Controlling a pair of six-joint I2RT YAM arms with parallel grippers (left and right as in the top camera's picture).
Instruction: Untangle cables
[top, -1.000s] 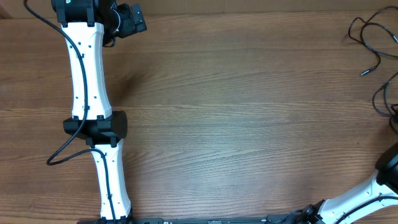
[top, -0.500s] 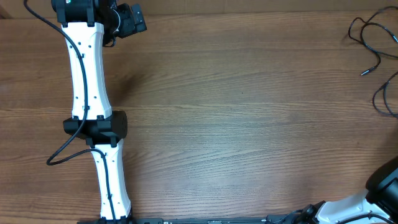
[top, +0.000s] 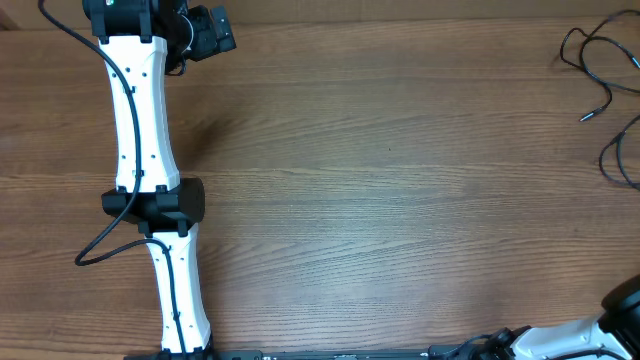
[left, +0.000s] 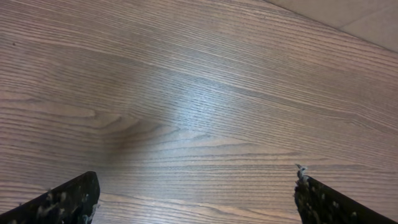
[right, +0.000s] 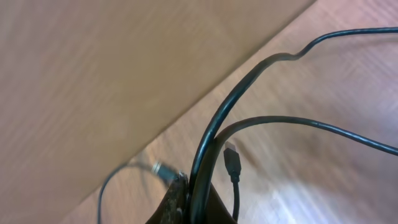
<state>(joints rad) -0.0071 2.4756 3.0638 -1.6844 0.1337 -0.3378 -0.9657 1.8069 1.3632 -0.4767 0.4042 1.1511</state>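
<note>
Few cables (top: 590, 115) show from above, at the table's (top: 400, 200) far right edge, and the picture cuts them off there. The right claw is out of sight here. From the left wrist, the left claw (left: 196, 193) is spread wide over the table, only its tips showing. From the right wrist, the right claw (right: 186, 202) is pressed together, pinching two cables. A plug (right: 231, 155) is close by, a bit blurry.
</note>
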